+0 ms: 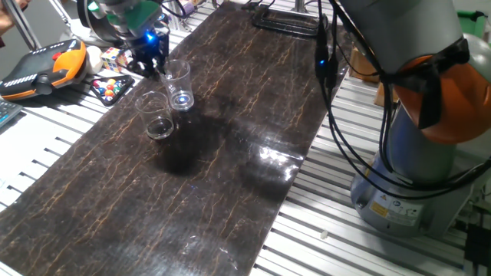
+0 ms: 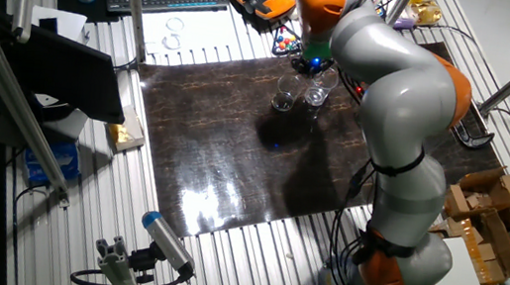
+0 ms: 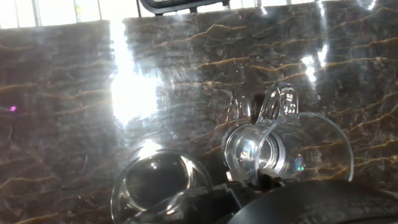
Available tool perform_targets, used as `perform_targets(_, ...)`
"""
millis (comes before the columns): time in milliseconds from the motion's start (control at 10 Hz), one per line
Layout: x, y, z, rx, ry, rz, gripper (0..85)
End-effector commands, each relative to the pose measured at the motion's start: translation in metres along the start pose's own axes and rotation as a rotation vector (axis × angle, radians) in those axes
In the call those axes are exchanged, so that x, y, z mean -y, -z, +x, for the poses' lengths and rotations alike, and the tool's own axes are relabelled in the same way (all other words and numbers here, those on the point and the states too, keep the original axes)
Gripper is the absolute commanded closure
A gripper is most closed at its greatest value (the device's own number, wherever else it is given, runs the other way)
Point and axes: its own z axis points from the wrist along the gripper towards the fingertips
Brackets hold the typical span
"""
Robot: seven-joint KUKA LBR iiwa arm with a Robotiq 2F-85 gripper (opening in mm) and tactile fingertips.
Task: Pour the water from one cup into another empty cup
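Clearly see-through taller cup point(image 1: 179, 84), thick-based, tapering.

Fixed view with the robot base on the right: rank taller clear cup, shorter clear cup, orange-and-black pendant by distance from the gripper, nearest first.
1. Taller clear cup: right beside the gripper, on the dark mat.
2. Shorter clear cup: a little further down the mat, next to the taller one.
3. Orange-and-black pendant: farthest, off the mat at the picture's left edge.
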Motion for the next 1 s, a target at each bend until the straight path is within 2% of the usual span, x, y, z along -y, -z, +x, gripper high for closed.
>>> perform_targets(0, 0.001, -0.001, 0.000, 0.006, -0.005, -0.004, 28.3)
perform_targets(100, 0.001, -0.003, -0.001, 0.018, -0.001, 0.014, 22.7)
perform_targets(400, 0.002, -0.015, -0.007, 0.032, 0.010, 0.054, 23.7)
perform_targets(900, 0.006, -0.031, -0.013, 0.020, 0.001, 0.064, 29.0)
